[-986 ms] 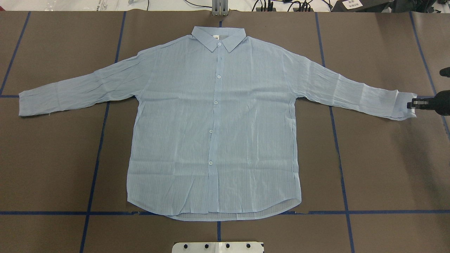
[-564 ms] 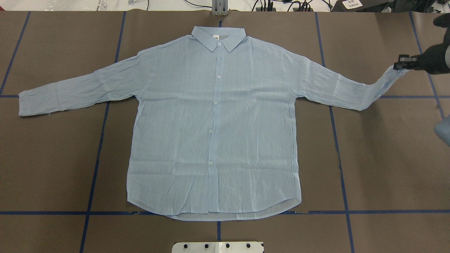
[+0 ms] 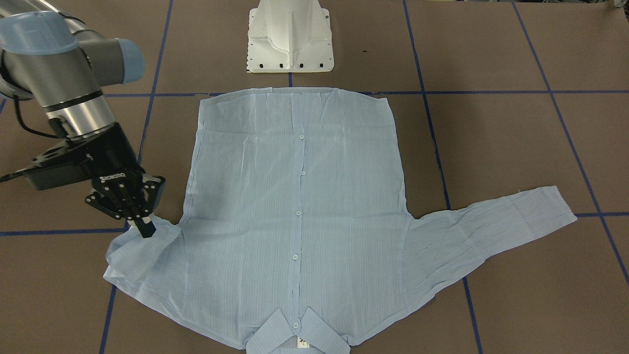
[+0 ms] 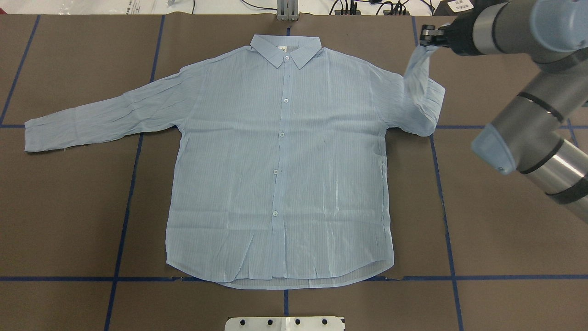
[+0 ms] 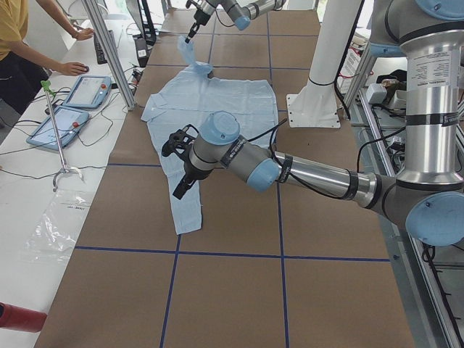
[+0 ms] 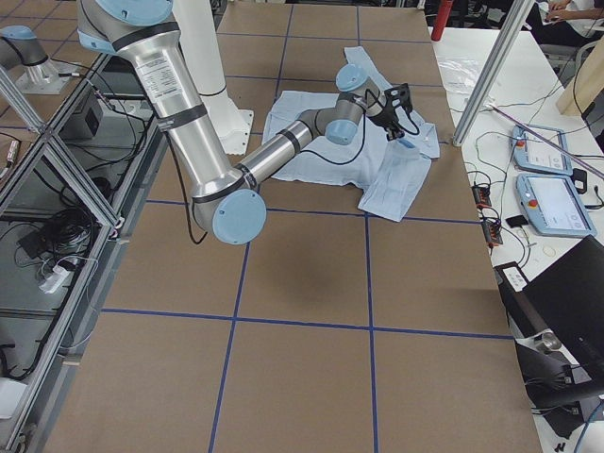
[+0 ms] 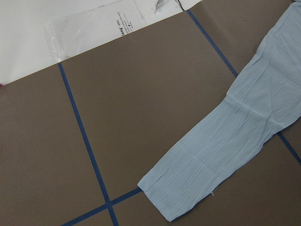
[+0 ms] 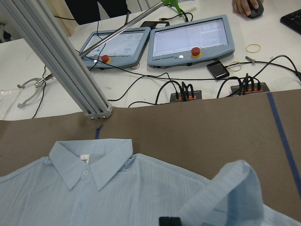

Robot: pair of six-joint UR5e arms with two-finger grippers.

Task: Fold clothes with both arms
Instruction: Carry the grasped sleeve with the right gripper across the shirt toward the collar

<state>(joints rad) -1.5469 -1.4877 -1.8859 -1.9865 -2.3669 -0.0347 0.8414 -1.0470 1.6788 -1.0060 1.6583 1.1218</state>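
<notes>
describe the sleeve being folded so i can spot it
Find the pale blue shirt spread on the brown table. Its sleeve on the robot's right is lifted and doubled back, cuff pinched in the right arm's jaws; the other sleeve lies flat and outstretched.

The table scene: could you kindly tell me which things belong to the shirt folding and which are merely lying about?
Job: shirt, right gripper shut on its sleeve, left gripper above the other sleeve.
Lying about: touch panels, phone, rubber band, plastic bag.
</notes>
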